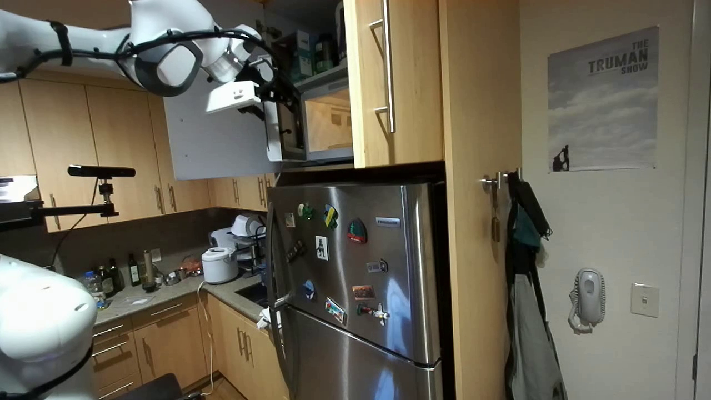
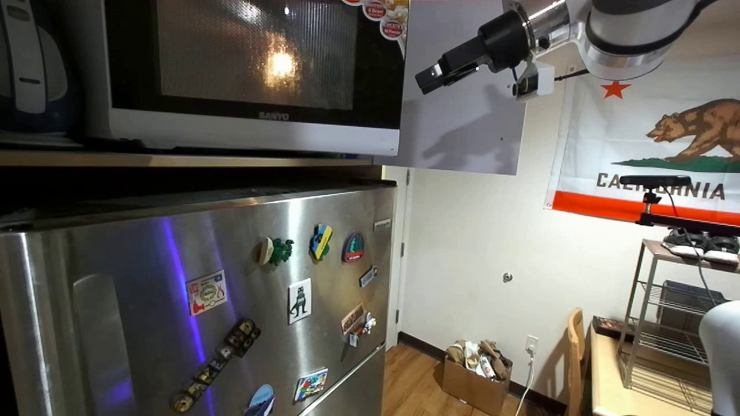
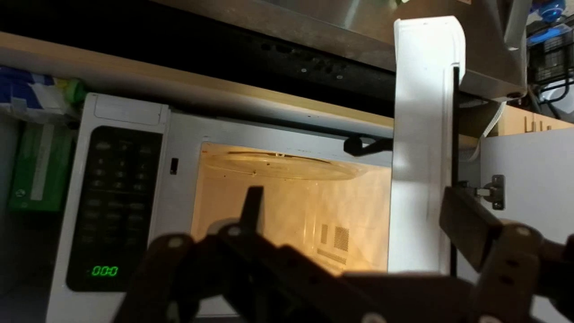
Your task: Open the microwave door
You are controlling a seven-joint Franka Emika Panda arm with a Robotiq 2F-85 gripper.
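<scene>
The door [image 3: 423, 139] is already swung out from the microwave [image 3: 291, 206] and, in the wrist view, is seen nearly edge-on between the fingers [image 3: 468, 224] of the claw [image 3: 352, 197] — closer to the picture-right one. The claw is spread wide, nothing gripped; contact cannot be judged. Any wider swing is probably best pushed by the farther finger.

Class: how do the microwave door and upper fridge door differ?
The microwave door stands open; the upper fridge door is shut. The microwave door has a dark window; the upper fridge door, metallic, carries magnets. The microwave door is smaller than the upper fridge door. Both look roughly rectangular.
</scene>
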